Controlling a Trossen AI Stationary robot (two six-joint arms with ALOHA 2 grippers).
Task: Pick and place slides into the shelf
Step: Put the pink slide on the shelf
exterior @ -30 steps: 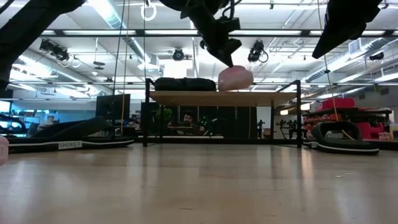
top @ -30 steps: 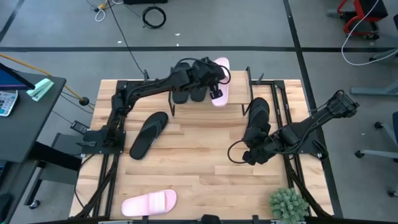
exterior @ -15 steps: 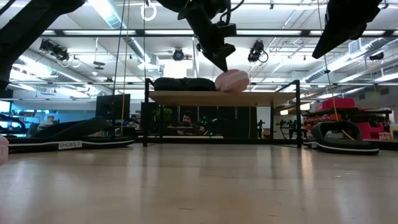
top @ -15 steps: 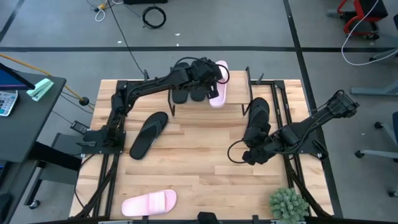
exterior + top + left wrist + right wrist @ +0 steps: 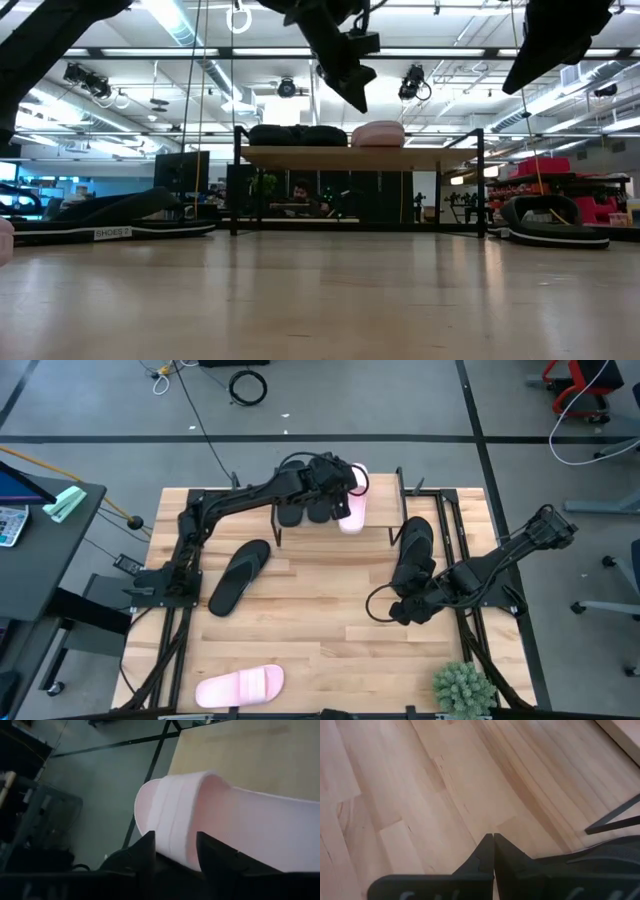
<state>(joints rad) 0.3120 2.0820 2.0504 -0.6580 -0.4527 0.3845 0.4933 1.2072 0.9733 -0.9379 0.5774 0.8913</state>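
A pale pink slide [image 5: 352,510] lies flat on the shelf's wooden top [image 5: 382,512], beside two black slides [image 5: 305,510]; the low view shows the pink slide [image 5: 378,133] resting on its sole. My left gripper [image 5: 357,100] hangs open just above it. In the left wrist view its fingers [image 5: 150,845] stand on either side of the pink strap [image 5: 172,815]. My right gripper [image 5: 493,840] is shut and holds nothing. It is well above the table, near a black slide [image 5: 413,555] at the right.
A black slide [image 5: 238,575] lies on the table at the left. Another pink slide [image 5: 240,686] is near the front edge. A small green plant [image 5: 463,688] stands at the front right corner. The shelf top has bare board to the right of the pink slide.
My left gripper has lowered the pink slide onto the shelf top, opened and let go. The slide hung tilted under the fingers. It now lies level on the board next to the black pair. The gripper has barely moved.
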